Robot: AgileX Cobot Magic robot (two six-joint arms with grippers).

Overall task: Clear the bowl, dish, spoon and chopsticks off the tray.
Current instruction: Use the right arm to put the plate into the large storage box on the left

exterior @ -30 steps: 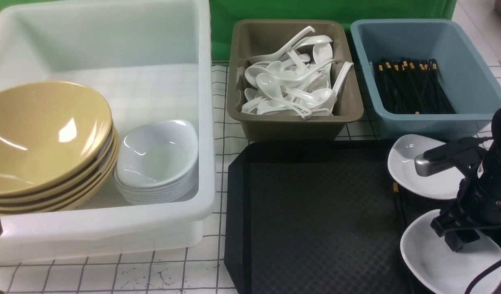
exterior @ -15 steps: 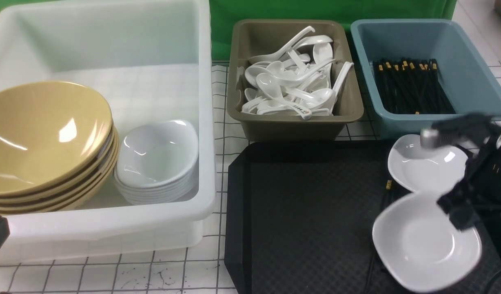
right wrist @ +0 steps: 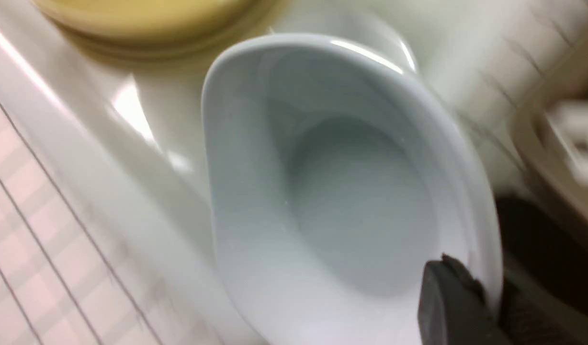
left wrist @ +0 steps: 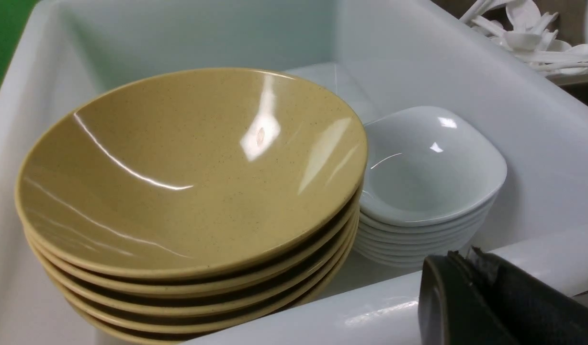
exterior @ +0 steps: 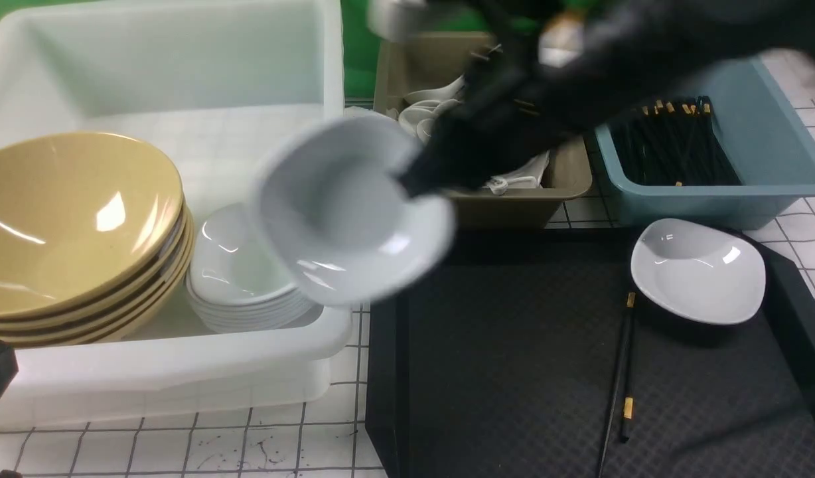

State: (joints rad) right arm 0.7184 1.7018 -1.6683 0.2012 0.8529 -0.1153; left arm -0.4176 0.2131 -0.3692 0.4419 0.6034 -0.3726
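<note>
My left gripper (left wrist: 469, 261) sat closed and empty just outside the near wall of the white tub (exterior: 182, 372). Inside the tub, the stacked yellow bowls (exterior: 69, 212) stood just beside a stack of white dishes (exterior: 235, 292). My right gripper (right wrist: 485, 299) pinched the rim of a white dish (exterior: 344, 212), held tilted in the air over that stack and the tub's right wall. Behind it stood the olive bin (exterior: 514, 206) of spoons (exterior: 520, 178). On the black tray (exterior: 500, 345) lay the chopsticks (exterior: 625, 358) beside a second dish (exterior: 696, 272), with the blue bin (exterior: 779, 153) behind.
</note>
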